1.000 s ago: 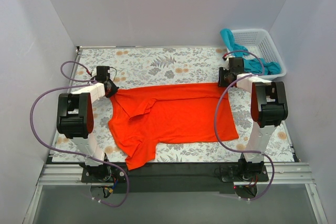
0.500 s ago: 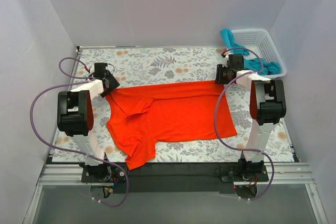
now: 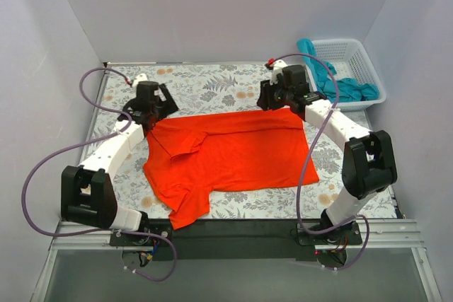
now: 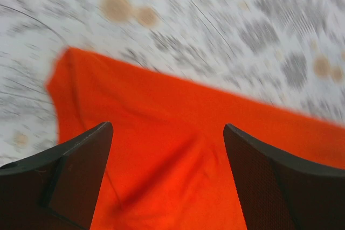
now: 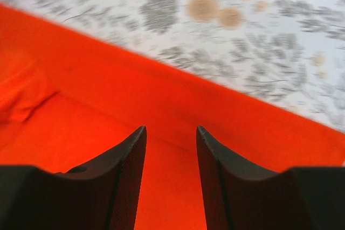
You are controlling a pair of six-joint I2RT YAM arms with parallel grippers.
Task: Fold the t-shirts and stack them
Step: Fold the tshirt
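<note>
The left gripper [image 4: 167, 127] is hanging with its fingers spread wide and nothing between them. Just beneath it the orange t-shirt [image 4: 178, 149] is lying on the flowered table [image 3: 212, 83], and the shirt's far corner is showing a little beyond the left finger. The right gripper [image 5: 171, 129] is hovering over the same shirt with only a narrow gap between its fingers. It is gripping nothing either, and the shirt's straight far edge is running just ahead of its tips. A second ago both grippers were sitting low at the two far corners of the shirt. Now both arms are reaching out and the grippers are standing further in along that far edge, clear of the cloth. To my eye this means they have let go after pulling the shirt taut, so the spreading looks finished and the real folding has already begun. The shirt is lying mostly flat between the two arms, with one sleeve trailing toward the left arm's base and a small rumple close by the left gripper. Off beyond the right gripper, a white basket [image 3: 348, 50] is holding a teal garment [image 3: 341, 88], which I take to be still waiting its turn.
</note>
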